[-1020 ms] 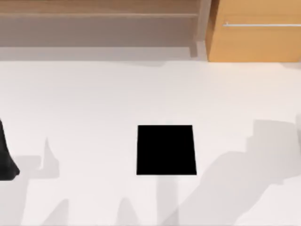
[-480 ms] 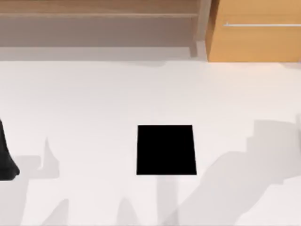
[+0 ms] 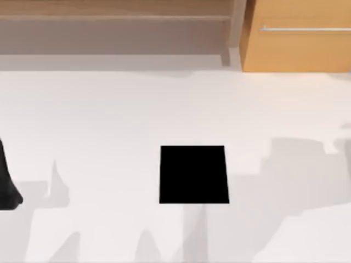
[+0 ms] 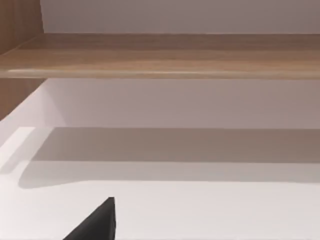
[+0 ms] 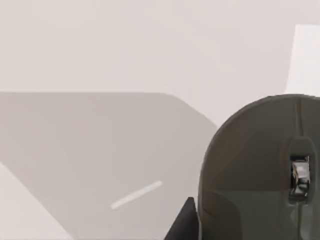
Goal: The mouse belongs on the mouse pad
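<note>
1. In the right wrist view, a dark finger (image 5: 184,222) of the right arm shows as a black wedge just beside the mouse (image 5: 260,170). I cannot tell how far the right fingers are spread, or whether they have hold of the mouse.
2. The mouse is a smooth grey-olive rounded shape with a small metallic scroll wheel (image 5: 300,177) set in a slot along its middle. It sits very close to the right wrist camera, above the pale surface (image 5: 100,55), where a broad grey shadow lies.
3. In the left wrist view, a black finger tip (image 4: 97,222) of the left arm pokes up over the white surface. Its opening cannot be judged either.
4. Beyond that finger, a wooden shelf (image 4: 160,55) runs across a pale wall.
5. From above, the mouse pad (image 3: 193,174) lies flat near the middle of the surface, a plain black near-square with nothing on it.
6. A tall black flared shape (image 3: 6,183) stands at the left edge of the surface, well apart from the mouse pad.
7. Large grey shadows fall across the right part of the surface.
8. At the far side stand the wooden shelf and an orange-brown cabinet (image 3: 299,38) with a thin silver handle (image 3: 304,28).
</note>
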Tool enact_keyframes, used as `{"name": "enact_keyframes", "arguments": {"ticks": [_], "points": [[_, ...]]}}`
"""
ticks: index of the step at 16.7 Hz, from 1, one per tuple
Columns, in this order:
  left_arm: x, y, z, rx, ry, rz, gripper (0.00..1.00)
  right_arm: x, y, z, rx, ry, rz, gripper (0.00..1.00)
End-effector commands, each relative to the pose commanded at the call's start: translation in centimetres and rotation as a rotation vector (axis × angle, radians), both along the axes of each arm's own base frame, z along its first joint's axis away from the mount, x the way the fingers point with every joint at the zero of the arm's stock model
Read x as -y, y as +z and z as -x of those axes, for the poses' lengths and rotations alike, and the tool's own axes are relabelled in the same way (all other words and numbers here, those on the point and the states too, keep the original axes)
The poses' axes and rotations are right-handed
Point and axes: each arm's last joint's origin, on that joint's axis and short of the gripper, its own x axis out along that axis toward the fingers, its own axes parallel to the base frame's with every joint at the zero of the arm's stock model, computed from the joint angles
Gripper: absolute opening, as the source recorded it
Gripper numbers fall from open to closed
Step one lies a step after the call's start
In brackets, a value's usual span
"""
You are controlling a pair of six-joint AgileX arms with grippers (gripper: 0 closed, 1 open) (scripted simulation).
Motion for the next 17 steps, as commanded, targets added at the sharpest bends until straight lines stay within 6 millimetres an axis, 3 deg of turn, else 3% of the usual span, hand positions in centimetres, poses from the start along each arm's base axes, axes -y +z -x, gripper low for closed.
{"name": "enact_keyframes", "arguments": {"ticks": [4, 9, 11, 14, 17], "points": [[0.0, 0.0, 0.0, 0.000, 0.000, 0.000, 1.00, -0.1, 4.4, 0.3, 0.023, 0.001, 0.004, 0.00], [0.0, 0.0, 0.0, 0.000, 0.000, 0.000, 1.00, -0.2, 4.7, 0.3, 0.026, 0.001, 0.004, 0.00], [0.0, 0.0, 0.0, 0.000, 0.000, 0.000, 1.00, -1.1, 4.6, -0.6, 0.022, 0.023, 0.003, 0.00], [0.0, 0.0, 0.0, 0.000, 0.000, 0.000, 1.00, -5.4, 4.5, -3.3, 0.017, 0.116, 0.001, 0.00], [0.0, 0.0, 0.0, 0.000, 0.000, 0.000, 1.00, -13.3, 4.0, -5.5, 0.009, 0.276, -0.002, 0.00]]}}
